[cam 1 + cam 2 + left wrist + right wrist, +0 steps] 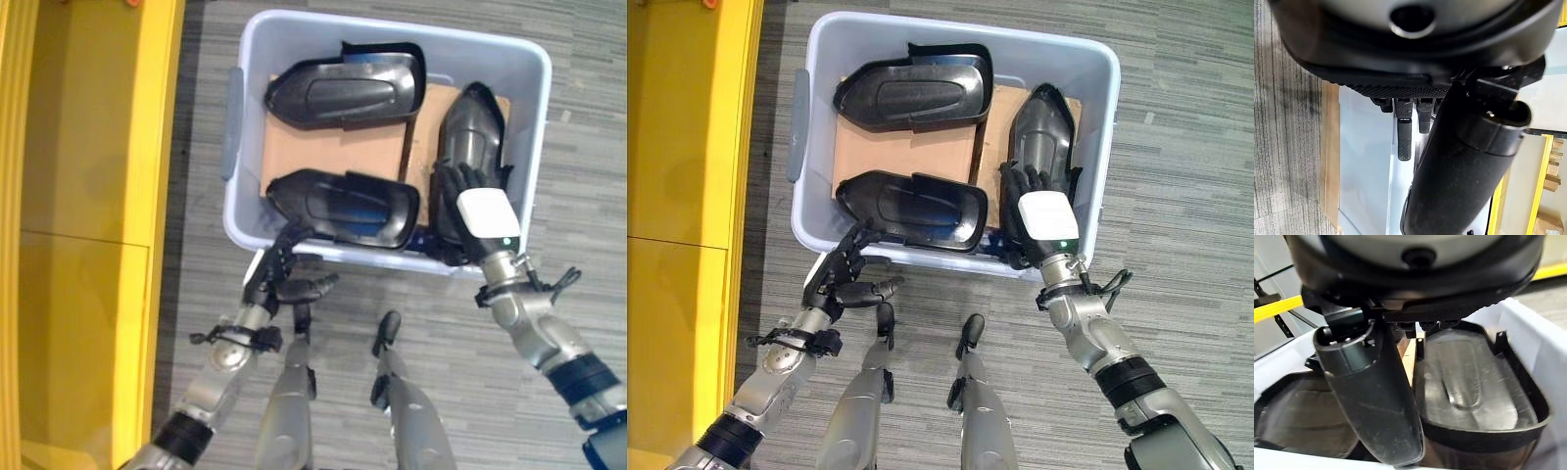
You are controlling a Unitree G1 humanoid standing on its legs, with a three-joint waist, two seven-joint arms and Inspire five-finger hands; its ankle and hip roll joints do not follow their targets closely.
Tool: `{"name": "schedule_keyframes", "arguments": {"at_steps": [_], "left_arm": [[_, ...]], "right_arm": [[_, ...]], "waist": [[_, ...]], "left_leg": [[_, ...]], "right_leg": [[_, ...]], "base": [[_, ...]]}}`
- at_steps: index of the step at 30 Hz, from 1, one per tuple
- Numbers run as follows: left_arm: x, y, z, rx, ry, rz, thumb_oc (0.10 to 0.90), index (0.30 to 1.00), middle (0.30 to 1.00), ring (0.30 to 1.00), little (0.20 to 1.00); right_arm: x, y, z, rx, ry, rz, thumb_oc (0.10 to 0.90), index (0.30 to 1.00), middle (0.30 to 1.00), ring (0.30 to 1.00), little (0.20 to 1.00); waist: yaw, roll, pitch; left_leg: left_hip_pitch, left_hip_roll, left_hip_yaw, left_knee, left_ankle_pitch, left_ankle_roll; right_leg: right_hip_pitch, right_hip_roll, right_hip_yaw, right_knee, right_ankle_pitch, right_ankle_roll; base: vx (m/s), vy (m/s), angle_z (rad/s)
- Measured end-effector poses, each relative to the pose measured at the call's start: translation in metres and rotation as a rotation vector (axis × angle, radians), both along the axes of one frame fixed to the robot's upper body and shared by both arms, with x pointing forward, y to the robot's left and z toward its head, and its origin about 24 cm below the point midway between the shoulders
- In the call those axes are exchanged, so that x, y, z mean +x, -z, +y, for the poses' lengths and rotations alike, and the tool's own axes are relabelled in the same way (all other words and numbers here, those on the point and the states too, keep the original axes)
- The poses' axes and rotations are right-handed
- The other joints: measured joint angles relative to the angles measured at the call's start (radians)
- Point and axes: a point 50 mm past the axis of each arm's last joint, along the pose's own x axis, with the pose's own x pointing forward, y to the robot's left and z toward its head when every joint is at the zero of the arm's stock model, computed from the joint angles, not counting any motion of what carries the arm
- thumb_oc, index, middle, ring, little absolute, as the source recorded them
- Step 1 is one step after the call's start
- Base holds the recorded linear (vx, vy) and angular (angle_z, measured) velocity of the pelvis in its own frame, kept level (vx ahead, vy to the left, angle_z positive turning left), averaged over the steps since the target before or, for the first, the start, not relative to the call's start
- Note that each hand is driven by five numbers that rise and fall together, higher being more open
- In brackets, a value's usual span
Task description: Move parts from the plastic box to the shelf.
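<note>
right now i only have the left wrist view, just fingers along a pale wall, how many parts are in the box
Observer: Three dark parts lie in the plastic box on cardboard: a far part, a near part and a right-side part.
Operator: where's my left hand vs those
Observer: The left hand is outside the box's near wall, its open fingers reaching up towards the rim just below the near part. It holds nothing.
Operator: and the right hand
Observer: The right hand is over the box's near right corner, at the near end of the right-side part.
</note>
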Motion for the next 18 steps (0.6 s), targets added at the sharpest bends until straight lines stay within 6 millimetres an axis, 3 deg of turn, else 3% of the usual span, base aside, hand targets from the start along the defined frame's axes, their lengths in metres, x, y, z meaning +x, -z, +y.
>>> {"name": "schedule_keyframes", "arguments": {"at_steps": [9,18], "left_arm": [[0.002,-0.002,-0.002,0.004,-0.016,-0.010,0.900,1.000,1.000,1.000,1.000],[0.003,-0.005,-0.004,0.004,-0.010,-0.035,0.900,1.000,1.000,1.000,1.000]], "right_arm": [[-0.001,0.005,-0.012,-0.109,0.106,-0.060,0.900,1.000,1.000,1.000,1.000],[0.008,0.012,-0.013,-0.088,0.166,-0.064,0.900,1.000,1.000,1.000,1.000]], "waist": [[0.001,0.000,0.000],[0.006,0.001,0.000]], "left_leg": [[-0.009,0.000,-0.001,0.001,0.001,0.000],[-0.032,-0.002,-0.002,0.006,0.006,0.004]], "right_leg": [[-0.010,0.000,0.000,0.001,0.000,0.000],[-0.032,-0.003,0.000,0.009,0.000,0.000]], "base": [[0.00,0.000,0.00],[0.00,0.000,0.00]]}}
